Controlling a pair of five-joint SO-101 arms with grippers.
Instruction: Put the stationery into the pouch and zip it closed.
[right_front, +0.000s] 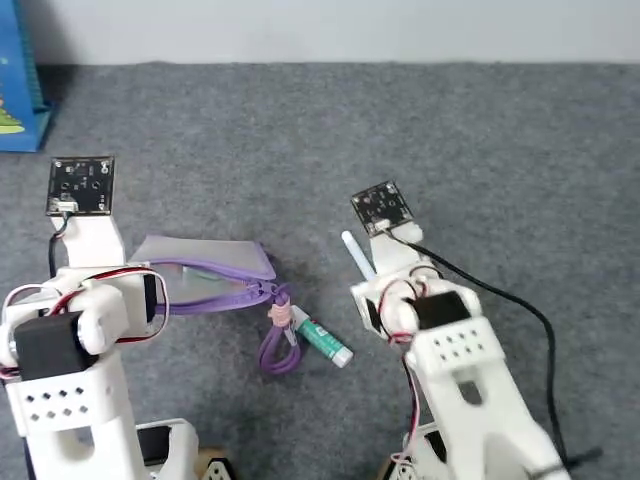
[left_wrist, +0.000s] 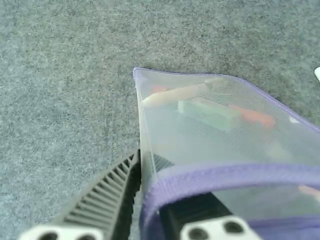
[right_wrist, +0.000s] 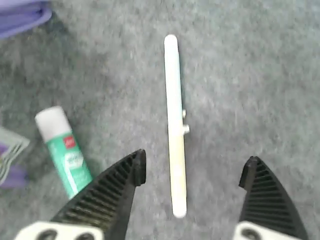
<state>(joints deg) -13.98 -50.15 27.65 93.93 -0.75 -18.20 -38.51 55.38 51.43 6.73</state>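
Observation:
The clear pouch (right_front: 205, 262) with purple zipper trim lies in front of the left arm. Several stationery pieces show through its wall, among them a green block (left_wrist: 207, 112) and a cream stick (left_wrist: 175, 95). My left gripper (left_wrist: 150, 187) is shut on the pouch's purple edge (left_wrist: 225, 175). A white pen (right_wrist: 175, 125) lies on the carpet, and my right gripper (right_wrist: 192, 172) hangs open above it, one finger on each side. A green glue stick (right_front: 325, 342) with a white cap lies between the arms, beside the pouch's purple strap loop (right_front: 280, 352).
Grey carpet (right_front: 480, 140) covers the whole table. A blue box (right_front: 15, 85) stands at the far left corner. A black cable (right_front: 530, 320) runs along the right arm's outer side.

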